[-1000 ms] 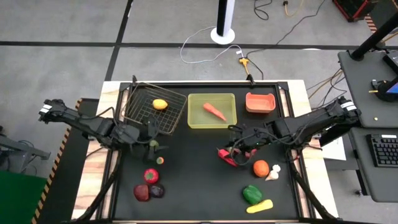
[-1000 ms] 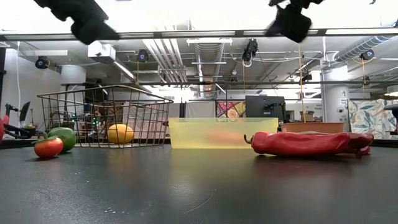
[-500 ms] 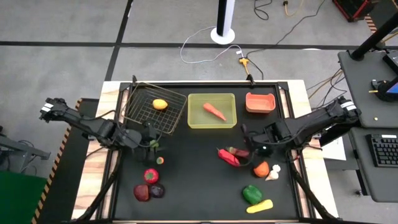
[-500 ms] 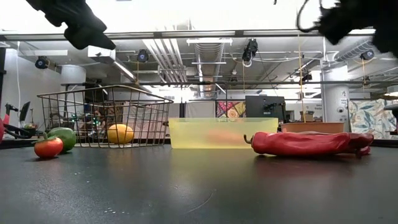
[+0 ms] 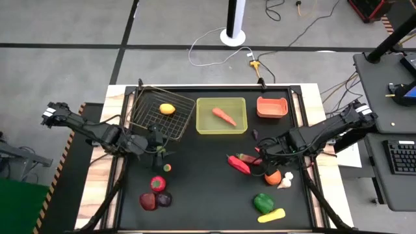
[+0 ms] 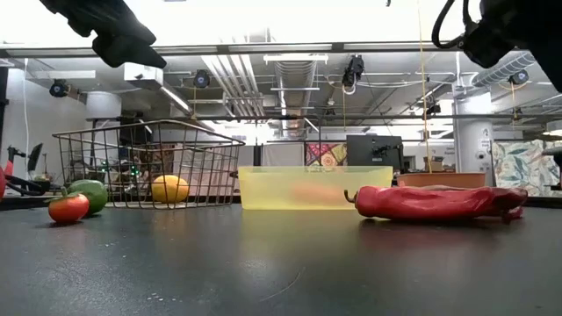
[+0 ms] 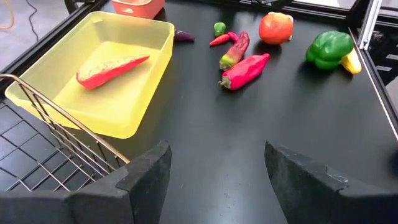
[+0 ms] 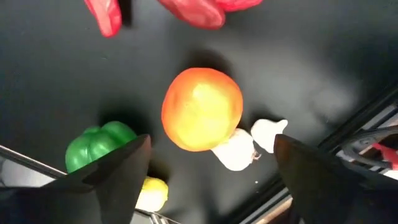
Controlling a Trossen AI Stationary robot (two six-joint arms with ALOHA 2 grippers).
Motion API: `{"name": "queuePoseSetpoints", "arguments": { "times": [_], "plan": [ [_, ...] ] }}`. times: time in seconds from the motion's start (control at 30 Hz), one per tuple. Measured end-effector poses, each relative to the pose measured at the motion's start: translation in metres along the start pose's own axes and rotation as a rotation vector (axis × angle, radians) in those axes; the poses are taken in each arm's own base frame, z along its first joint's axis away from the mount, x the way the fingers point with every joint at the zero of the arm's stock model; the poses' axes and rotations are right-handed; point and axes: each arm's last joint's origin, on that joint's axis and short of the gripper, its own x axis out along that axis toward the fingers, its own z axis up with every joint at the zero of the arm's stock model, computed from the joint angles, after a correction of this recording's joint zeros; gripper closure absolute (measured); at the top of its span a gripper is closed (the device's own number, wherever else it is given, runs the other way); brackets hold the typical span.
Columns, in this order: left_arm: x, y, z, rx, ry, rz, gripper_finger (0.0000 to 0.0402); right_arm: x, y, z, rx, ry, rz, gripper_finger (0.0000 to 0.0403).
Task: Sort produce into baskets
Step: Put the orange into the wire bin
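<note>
My right gripper (image 5: 268, 158) hangs open, pointing down over an orange tomato (image 8: 202, 109) that lies on the black table; its fingers stand on either side, clear of it. White garlic (image 8: 239, 149) rests against the tomato. A green pepper (image 5: 263, 203) and a yellow piece (image 5: 272, 214) lie nearer the front edge. Red chilies (image 5: 238, 164) lie at mid-table. My left gripper (image 7: 214, 165) stands open beside the wire basket (image 5: 160, 112), which holds a lemon (image 5: 167, 108). A carrot (image 5: 223, 116) lies in the yellow tray (image 5: 203, 125). The salmon bin (image 5: 272, 115) stands at the far right.
At the near left lie a red-and-green fruit (image 5: 157, 183), a dark beet (image 5: 164, 199), a red piece (image 5: 148, 201) and a small round piece (image 5: 167, 167). The three containers line the far edge. Bare table lies between the two groups of produce.
My right gripper has gone from above the red chilies toward the table's right edge and a little down, to above the tomato. It has tipped from slanting to pointing nearly straight down and has rolled about its own line. The produce has stayed where it was.
</note>
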Motion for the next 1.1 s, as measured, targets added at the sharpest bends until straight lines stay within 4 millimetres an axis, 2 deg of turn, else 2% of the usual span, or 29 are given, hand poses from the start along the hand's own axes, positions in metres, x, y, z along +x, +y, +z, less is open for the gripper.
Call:
{"name": "queuePoseSetpoints", "arguments": {
  "times": [0.17, 0.67, 1.1],
  "plan": [
    [0.0, 0.0, 0.0, 0.0, 0.0, 0.001, 0.0161, 0.008, 0.0, -0.002, 0.064, 0.006, 0.009, 0.0038],
    [0.0, 0.0, 0.0, 0.0, -0.005, 0.012, 0.0161, 0.044, -0.003, -0.007, 0.128, 0.0, 0.051, 0.0037],
    [0.0, 0.001, 0.0, 0.0, -0.014, 0.032, 0.0161, 0.067, -0.007, -0.009, 0.157, -0.017, 0.071, 0.0037]
  ]
}}
